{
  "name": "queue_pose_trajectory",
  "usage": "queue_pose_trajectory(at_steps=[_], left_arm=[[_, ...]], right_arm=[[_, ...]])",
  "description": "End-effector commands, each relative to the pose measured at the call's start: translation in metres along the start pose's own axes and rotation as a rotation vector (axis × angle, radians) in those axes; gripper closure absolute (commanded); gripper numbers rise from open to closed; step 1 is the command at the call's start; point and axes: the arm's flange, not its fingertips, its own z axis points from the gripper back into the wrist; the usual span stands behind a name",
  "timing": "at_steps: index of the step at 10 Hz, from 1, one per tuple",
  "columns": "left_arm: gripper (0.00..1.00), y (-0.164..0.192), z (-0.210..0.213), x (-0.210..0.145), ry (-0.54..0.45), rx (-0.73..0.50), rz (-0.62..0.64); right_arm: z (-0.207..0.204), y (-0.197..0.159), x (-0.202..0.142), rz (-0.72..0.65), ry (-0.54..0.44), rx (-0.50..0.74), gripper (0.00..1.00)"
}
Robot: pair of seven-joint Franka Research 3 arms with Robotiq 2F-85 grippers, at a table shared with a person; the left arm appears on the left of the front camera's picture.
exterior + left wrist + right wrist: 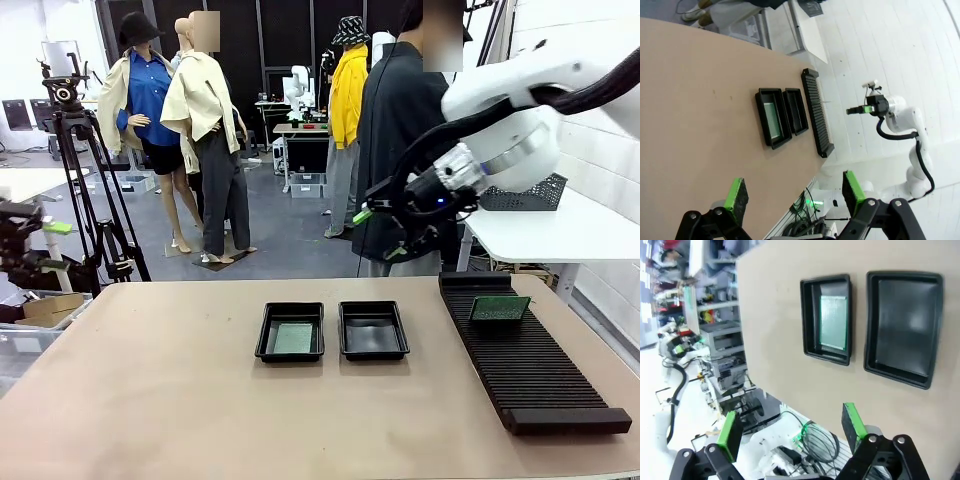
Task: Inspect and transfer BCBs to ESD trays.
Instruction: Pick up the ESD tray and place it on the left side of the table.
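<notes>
Front view: right gripper [380,232] hangs wide open, high beside the long black ribbed rack [530,375], where a thin green circuit board [499,308] stands.

Left wrist view: left gripper [795,192] gapes, empty.

Right wrist view: one glossy black plastic tray [810,315] holds another green board [833,322], and the twin tray [902,325] is bare. Best bet is to straddle the racked board's edges squarely.

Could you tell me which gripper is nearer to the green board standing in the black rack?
Right. The right gripper hangs above the table left of the rack's far end, near the board; the left gripper sits beyond both trays, far off.
</notes>
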Motion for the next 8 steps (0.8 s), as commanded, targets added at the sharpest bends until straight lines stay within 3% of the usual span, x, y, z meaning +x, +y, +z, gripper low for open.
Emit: queue_pose_trajectory(at_steps=[1, 4, 8], left_arm=[[0.0, -0.036, -0.027, 0.024, 0.066, 0.098, 0.03], [0.0, -0.07, -0.08, 0.072, 0.134, 0.256, 0.143], [0.0, -0.085, -0.164, 0.11, 0.256, 0.453, 0.224]], right_arm=[[0.023, -0.03, -0.011, -0.001, 0.008, 0.07, 0.0], [0.067, -0.073, -0.023, 0.026, 0.0, 0.186, 0.0], [0.117, -0.125, -0.031, -0.045, 0.013, 0.297, 0.0]])
